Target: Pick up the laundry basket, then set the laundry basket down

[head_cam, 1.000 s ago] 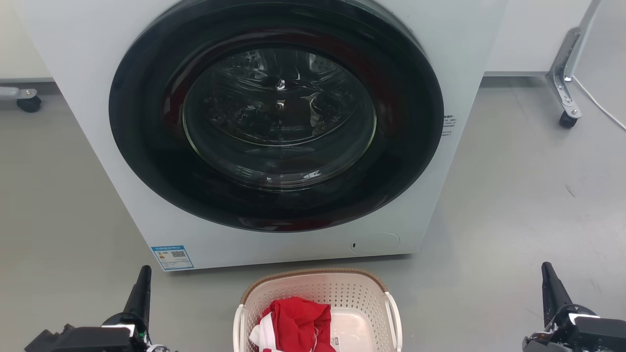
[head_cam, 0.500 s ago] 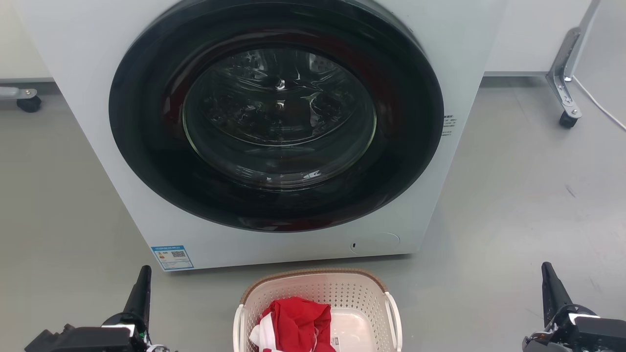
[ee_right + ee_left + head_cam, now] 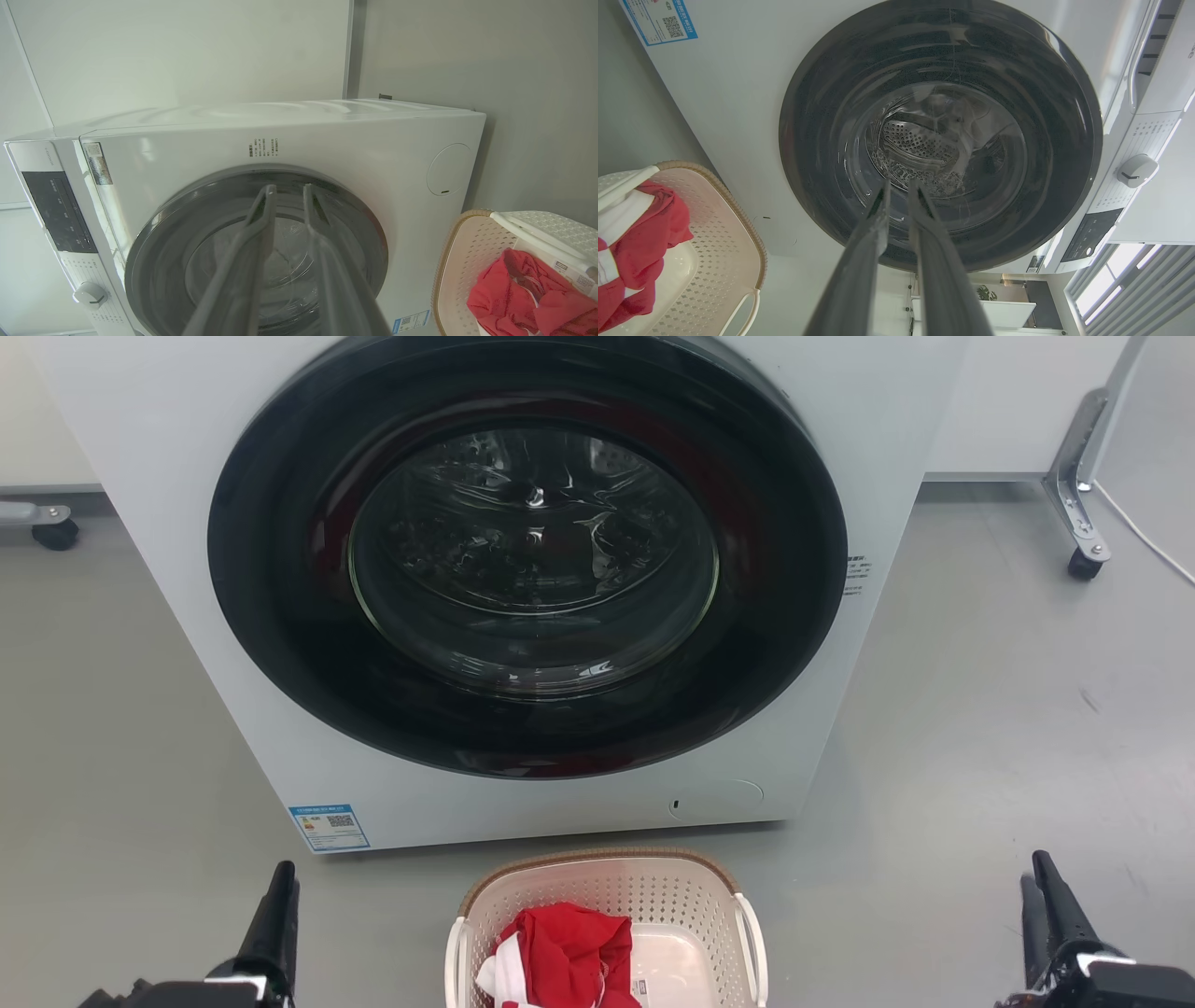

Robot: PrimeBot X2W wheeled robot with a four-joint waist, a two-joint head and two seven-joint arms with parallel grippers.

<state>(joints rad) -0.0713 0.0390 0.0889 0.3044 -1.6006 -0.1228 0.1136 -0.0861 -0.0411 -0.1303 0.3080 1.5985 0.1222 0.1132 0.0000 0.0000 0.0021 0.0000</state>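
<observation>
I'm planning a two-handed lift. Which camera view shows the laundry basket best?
Head view: the laundry basket sits centred before the washer, both sides and far rim visible, near end cropped. Each wrist view catches part of it at a lower corner.

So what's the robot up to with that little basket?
It hasn't picked anything up yet. The laundry basket sits on the floor in front of the washer, with a red cloth inside. The left gripper and right gripper point forward, above and to either side of the basket, apart from it, fingers slightly parted and holding nothing. The washer door is shut.
</observation>
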